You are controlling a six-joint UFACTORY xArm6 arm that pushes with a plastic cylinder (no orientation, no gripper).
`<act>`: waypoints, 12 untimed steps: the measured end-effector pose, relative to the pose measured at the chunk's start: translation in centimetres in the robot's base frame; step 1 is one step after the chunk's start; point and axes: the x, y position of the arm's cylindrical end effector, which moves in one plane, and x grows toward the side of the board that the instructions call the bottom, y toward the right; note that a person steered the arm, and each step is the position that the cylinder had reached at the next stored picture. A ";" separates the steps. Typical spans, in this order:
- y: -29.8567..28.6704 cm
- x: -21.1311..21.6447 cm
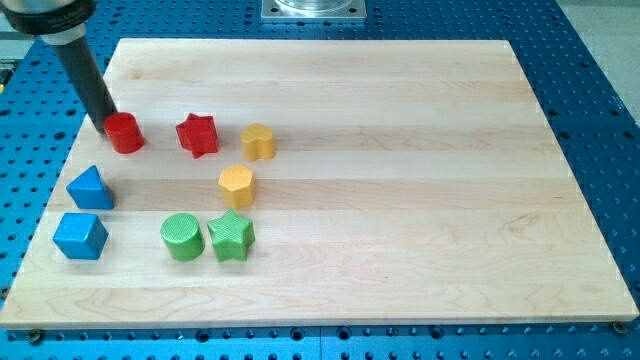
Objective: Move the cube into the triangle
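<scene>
While my tip [109, 127] touches the red cylinder [125, 133], the blue cube [80, 235] sits below the blue triangle [90, 188]

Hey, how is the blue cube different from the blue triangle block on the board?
Shape: the blue cube shows square faces and a flat top, while the blue triangle rises to a peak. Place: the blue cube sits nearer the view's bottom, the blue triangle just above it, with a small gap between them. Distance from my tip: the blue triangle is nearer, the blue cube farther. Both are blue and lie near the board's left edge.
</scene>
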 end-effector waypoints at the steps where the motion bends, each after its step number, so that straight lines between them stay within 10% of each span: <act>1: 1.4 0.0; 6: -5.0 -2.2; 8: -3.7 8.6; 12: -1.3 13.9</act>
